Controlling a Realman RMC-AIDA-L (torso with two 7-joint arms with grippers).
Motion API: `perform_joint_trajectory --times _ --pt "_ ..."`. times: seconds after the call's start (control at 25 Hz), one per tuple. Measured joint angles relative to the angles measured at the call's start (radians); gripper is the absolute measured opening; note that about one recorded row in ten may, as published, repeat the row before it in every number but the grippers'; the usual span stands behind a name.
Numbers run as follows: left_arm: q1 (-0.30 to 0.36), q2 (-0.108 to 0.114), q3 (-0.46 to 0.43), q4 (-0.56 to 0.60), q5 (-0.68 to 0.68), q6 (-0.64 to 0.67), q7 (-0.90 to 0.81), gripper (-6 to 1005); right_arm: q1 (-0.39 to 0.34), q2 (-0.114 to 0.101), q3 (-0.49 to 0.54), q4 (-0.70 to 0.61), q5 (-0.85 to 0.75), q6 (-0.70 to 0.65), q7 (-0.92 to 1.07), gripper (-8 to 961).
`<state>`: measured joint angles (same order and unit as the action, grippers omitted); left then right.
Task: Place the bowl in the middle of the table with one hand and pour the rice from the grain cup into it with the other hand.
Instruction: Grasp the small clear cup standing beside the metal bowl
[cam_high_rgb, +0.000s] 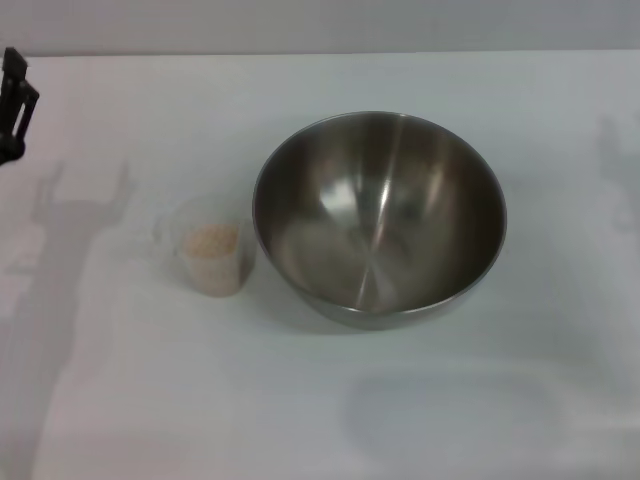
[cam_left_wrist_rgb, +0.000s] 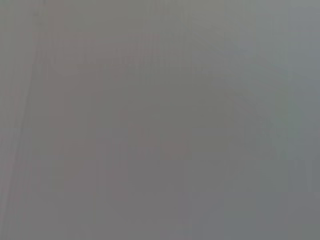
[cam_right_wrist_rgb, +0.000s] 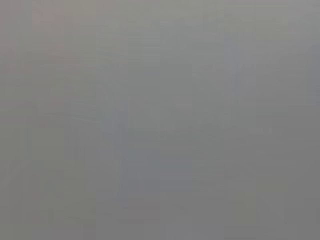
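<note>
The bowl (cam_high_rgb: 379, 217) sits upright around the middle of the table (cam_high_rgb: 320, 410), a little to the right, its shiny inside bare. The grain cup (cam_high_rgb: 210, 255) stands just beside it on the left, upright, with the rice (cam_high_rgb: 213, 242) heaped inside. The left gripper (cam_high_rgb: 14, 105) hangs at the far left edge, well apart from both, and it is open; both wrist views show only flat grey.

The bowl (cam_high_rgb: 379, 218) is shiny brushed steel grey, darker toward its far wall. The grain cup (cam_high_rgb: 208, 256) is clear – its rice (cam_high_rgb: 213, 243) pale beige. The table (cam_high_rgb: 320, 400) is plain white, unmarked.
</note>
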<state>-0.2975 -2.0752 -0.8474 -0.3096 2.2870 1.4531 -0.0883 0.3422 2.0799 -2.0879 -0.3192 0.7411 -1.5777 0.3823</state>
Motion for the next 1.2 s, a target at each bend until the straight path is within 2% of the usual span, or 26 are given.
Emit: perform_joint_trajectory --times 0.12,0.16,0.24,0.28,0.36,0.4,0.48,0.76,1.0,1.12,1.2 --pt "0.015 -0.001 0.02 -0.001 0.001 0.017 -0.001 827 0.004 -0.003 0.043 0.114 0.0 -0.008 0.118 538" --pt "0.05 -0.001 0.073 -0.003 0.001 0.044 -0.001 827 0.004 -0.003 0.053 0.135 0.0 -0.009 0.123 538" --pt "0.05 -0.001 0.073 -0.003 0.001 0.044 -0.001 827 0.004 -0.005 0.077 0.17 0.001 -0.009 0.123 538" --pt "0.08 -0.003 0.121 -0.003 0.001 0.049 0.005 828 0.004 -0.006 0.094 0.181 0.002 -0.006 0.121 538" --pt "0.08 -0.003 0.121 -0.003 0.001 0.049 0.005 828 0.004 -0.009 0.127 0.196 0.004 0.004 0.12 538" --pt "0.123 -0.004 0.216 -0.009 -0.006 0.049 0.007 828 0.004 -0.01 0.137 0.198 0.005 0.008 0.12 538" --pt "0.136 -0.004 0.251 -0.013 -0.006 0.044 0.008 828 0.008 -0.012 0.156 0.202 0.005 0.018 0.115 538" --pt "0.17 -0.005 0.307 -0.016 -0.007 0.0 0.009 822 0.045 -0.028 0.168 0.21 0.001 0.064 0.102 538" --pt "0.172 -0.005 0.36 -0.013 -0.003 -0.05 0.01 816 0.062 -0.036 0.168 0.213 -0.001 0.074 0.096 538" --pt "0.168 -0.005 0.362 -0.015 -0.001 -0.083 0.01 616 0.064 -0.036 0.167 0.214 -0.001 0.074 0.095 539" --pt "0.162 -0.005 0.365 -0.015 -0.002 -0.107 0.01 606 0.066 -0.037 0.167 0.214 -0.001 0.074 0.095 539"
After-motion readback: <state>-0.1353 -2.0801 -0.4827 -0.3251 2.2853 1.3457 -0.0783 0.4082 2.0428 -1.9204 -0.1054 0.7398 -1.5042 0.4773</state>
